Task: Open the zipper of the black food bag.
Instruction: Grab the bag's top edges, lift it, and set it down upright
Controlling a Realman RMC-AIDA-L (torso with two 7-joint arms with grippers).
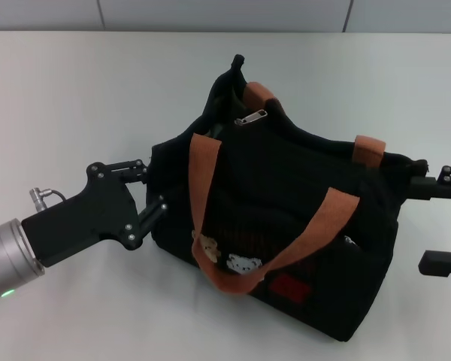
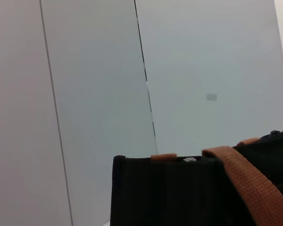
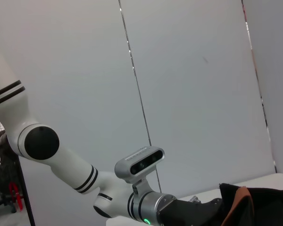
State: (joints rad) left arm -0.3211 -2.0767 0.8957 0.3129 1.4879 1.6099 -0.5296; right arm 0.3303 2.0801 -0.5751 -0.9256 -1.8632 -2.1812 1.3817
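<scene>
Bag (image 1: 286, 226) fills centre of surface (image 1: 75, 98). Left pincer (image 1: 146, 194) against bag's left end; right pincer (image 1: 434, 226) at its right end, blocking both sides. Handles (image 1: 203, 188) droop over near face. Zipper (image 1: 252, 117) on far top: open from above. Far surface free.

The left gripper's (image 1: 152, 192) fingertips vanish against the black food bag (image 1: 286, 226), so their grip cannot be read. The right gripper (image 1: 436, 226) is cut by the head view's edge. Most of the zipper (image 1: 252, 117) is lost in black folds; only its silver pull shows.
</scene>
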